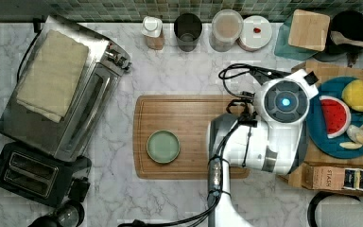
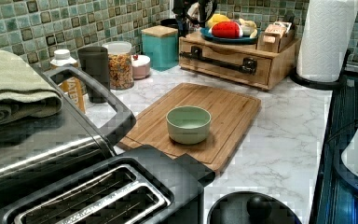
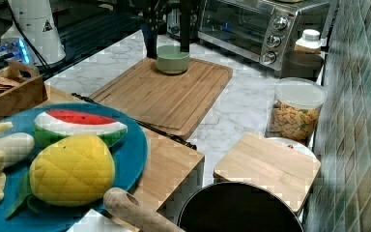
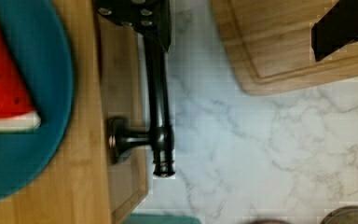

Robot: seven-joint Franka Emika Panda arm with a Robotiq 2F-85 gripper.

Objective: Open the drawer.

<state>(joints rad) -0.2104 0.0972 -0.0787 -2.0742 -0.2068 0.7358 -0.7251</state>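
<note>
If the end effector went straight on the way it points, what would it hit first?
Likely the dark bar handle: one finger of the open end effector overlaps it in the wrist view. Depth is unclear.

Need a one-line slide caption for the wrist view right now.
Wrist camera looking down on the drawer and its dark bar handle, beside the blue plate with a watermelon slice.

Inventory by kind:
- Drawer [image 2: 223, 60]: one, with one dark bar handle [image 4: 158, 93].
- Cutting board [image 1: 189, 118]: one.
- Green bowl [image 1: 163, 146]: one.
- Blue plate [image 1: 319, 127]: one.
- Toaster oven [image 1: 85, 113]: one.
- Slot toaster [image 1: 28, 172]: one.
- Paper towel roll [image 2: 326, 37]: one.
- Watermelon slice [image 1: 334, 116]: one.
</note>
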